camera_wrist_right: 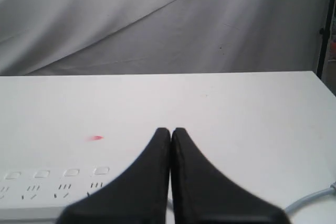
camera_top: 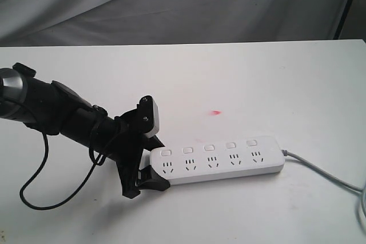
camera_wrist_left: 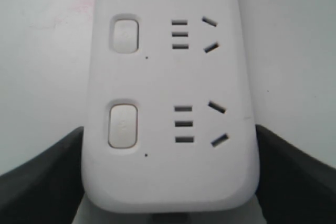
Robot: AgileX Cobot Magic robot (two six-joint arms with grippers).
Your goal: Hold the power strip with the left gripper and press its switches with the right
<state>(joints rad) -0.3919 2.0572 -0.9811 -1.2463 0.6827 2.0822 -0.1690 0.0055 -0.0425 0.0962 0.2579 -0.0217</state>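
Exterior view shows the left gripper point(camera_top: 154, 165) clamping one end of the power strip point(camera_top: 223, 161) flat on the table point(camera_top: 257, 84), so the right gripper point(camera_wrist_right: 171, 132), pinched shut and empty, should press its switches point(camera_top: 209, 148) squarely from above.

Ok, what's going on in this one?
The left gripper is clamped across the end of the power strip farthest from its cord, and the strip lies flat on the table. The right gripper is shut to a point. It is outside the exterior view and touches none of the switches. Pressing hasn't started.
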